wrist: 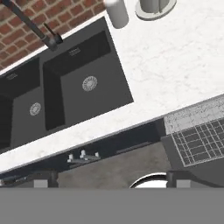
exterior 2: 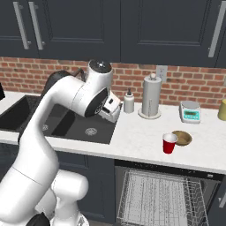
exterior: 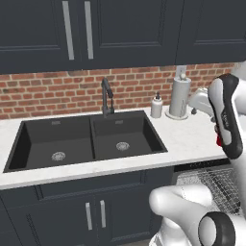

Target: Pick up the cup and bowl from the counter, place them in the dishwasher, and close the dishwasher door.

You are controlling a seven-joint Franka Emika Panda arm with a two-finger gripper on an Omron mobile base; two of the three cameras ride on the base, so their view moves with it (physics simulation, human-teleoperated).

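Your small red tapered plastic cup (exterior 2: 169,143) stands upright on the white marbled worktop (exterior 2: 141,132), touching the olive-brown bowl (exterior 2: 182,138) – probably light and slick, so pinch its rim wall – while the pincer (wrist: 112,177) looks parted, holding nothing.

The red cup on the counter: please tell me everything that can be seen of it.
The red cup is small, tapered and plain, with a whitish inside at its open top. It stands upright on the white marbled counter, near the front edge above the pulled-out wire rack. The olive-brown bowl sits right beside it, perhaps touching. Nothing grips it.
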